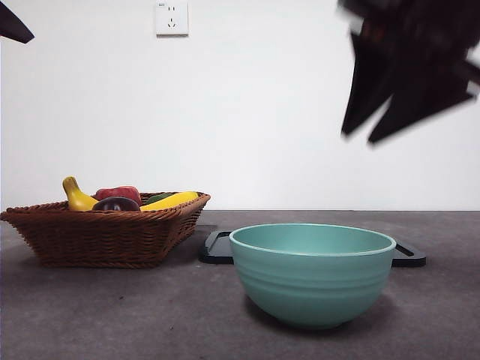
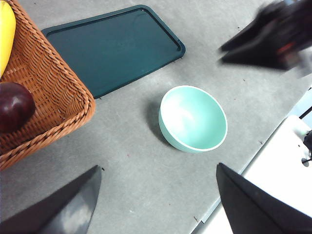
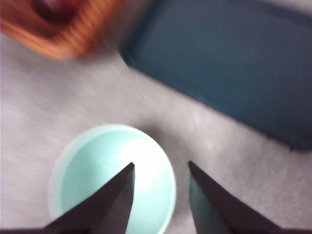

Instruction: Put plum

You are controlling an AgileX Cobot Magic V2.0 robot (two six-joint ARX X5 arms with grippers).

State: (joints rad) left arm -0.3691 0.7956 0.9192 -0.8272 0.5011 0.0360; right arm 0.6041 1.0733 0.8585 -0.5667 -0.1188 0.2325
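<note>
Right pincer [image 1: 358, 137] up high over the desk [image 1: 112, 315], blurred, hanging above the mint-green bowl [image 1: 312, 276]; jaws spread a little, nothing between them. Left pincer [image 2: 156, 195] also aloft, jaws spread wide and empty, seen in the front view only as a black tip at a top corner.

Plum [image 1: 115, 204] lying in the woven wicker basket [image 1: 105, 236], against the basket's front rim. Round, glossy, dark maroon going almost black, smooth skin with a soft highlight on top. Half hidden behind the rim from the front; clearer from the left wrist, tucked close to the basket's braided edge.

Just behind the plum, a brighter red fruit [image 1: 118, 193]. Beside these a yellow banana [image 1: 78, 196], stalk end tipped up, and a second long yellow piece [image 1: 171, 200] reaching toward the basket's other corner, something green [image 1: 156, 198] glimpsed between.

Basket near one side edge of the desk. Dark teal tray [image 1: 217, 247] flat beside it, bare. Bowl in front of the tray, upright, nothing inside. White wall socket [image 1: 171, 18] high on the wall behind.
</note>
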